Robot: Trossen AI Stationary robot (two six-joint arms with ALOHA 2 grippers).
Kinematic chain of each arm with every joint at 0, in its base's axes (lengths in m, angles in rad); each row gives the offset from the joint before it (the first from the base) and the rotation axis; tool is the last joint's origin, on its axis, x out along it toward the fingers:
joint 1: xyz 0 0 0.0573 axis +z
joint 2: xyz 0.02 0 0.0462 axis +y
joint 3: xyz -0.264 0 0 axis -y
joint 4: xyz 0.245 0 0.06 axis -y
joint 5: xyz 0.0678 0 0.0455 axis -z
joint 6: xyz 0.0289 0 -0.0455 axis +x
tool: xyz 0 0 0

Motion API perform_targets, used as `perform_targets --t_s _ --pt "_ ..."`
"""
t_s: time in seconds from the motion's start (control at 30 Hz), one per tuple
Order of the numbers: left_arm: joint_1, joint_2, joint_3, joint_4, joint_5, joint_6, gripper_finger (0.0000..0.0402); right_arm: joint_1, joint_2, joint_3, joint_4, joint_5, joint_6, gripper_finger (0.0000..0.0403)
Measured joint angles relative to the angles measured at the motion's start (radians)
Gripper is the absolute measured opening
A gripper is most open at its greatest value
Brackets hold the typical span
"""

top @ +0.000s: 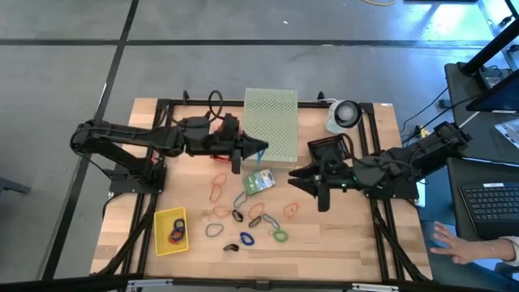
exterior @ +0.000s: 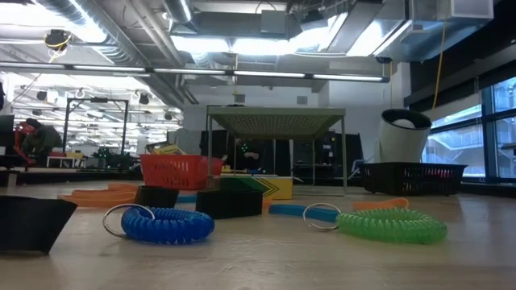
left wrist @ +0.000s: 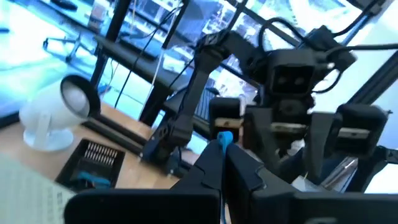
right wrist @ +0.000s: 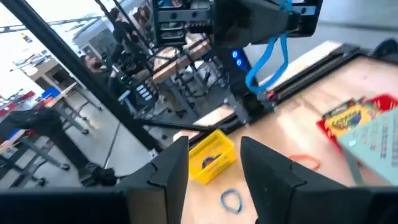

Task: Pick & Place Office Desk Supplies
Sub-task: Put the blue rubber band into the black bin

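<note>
Left gripper (top: 261, 148) is raised over the rear of the bench (top: 340, 239), at the near edge of the large pale green perforated box (top: 271, 122). Its jaws are closed on a blue rubber-band loop (right wrist: 264, 59), which the right wrist view shows hanging below them.

Right gripper (top: 306, 180) hovers at mid-bench, just right of the yellow-and-green card box (top: 259, 182). Its jaws stand apart and empty, with clear space between the fingers (right wrist: 171, 168).

Supplies remaining: loose loops lie scattered across the front half of the bench, among them an orange loop (top: 217, 190), a green loop (top: 280, 236) and a blue loop (top: 246, 239). Small black loops (top: 229, 246) lie among them. The yellow tray (top: 160, 243) at front left already holds a few pieces. A black mesh basket (top: 328, 148) and a white lamp (top: 344, 114) stand at the rear right. A person's hand (top: 448, 241) rests off the bench to the right.

Assessment: the step in hand appears to be passing the blue loop to the right gripper. Where it goes afterwards cannot be told. The task looks early, since most items are still unsorted.

Next move requires the left arm to meet the right gripper in mid-air, and open the jaws once the right gripper has closed on the loop. The right arm should move to the left gripper and close on the loop.
</note>
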State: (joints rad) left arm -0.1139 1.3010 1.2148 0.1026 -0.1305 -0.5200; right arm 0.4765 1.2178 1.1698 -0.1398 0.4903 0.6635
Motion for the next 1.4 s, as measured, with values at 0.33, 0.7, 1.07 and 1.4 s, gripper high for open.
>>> perform_targets --t_s 0.33,0.7,1.07,1.4 --pt "-0.002 0.033 0.057 -0.001 0.048 0.005 0.0001 -0.104 0.048 0.000 0.060 0.007 0.028 0.0198" --pt "-0.008 0.033 0.057 0.003 0.052 0.007 0.0001 -0.166 0.073 0.000 0.138 -0.052 -0.022 0.0199" --pt "-0.007 0.033 0.057 0.025 0.047 0.011 0.0001 -0.209 0.119 0.000 0.270 -0.093 -0.074 0.0184" --pt "-0.007 0.033 0.057 0.050 0.045 0.011 0.0001 -0.236 0.139 0.000 0.323 -0.149 -0.092 0.0161"
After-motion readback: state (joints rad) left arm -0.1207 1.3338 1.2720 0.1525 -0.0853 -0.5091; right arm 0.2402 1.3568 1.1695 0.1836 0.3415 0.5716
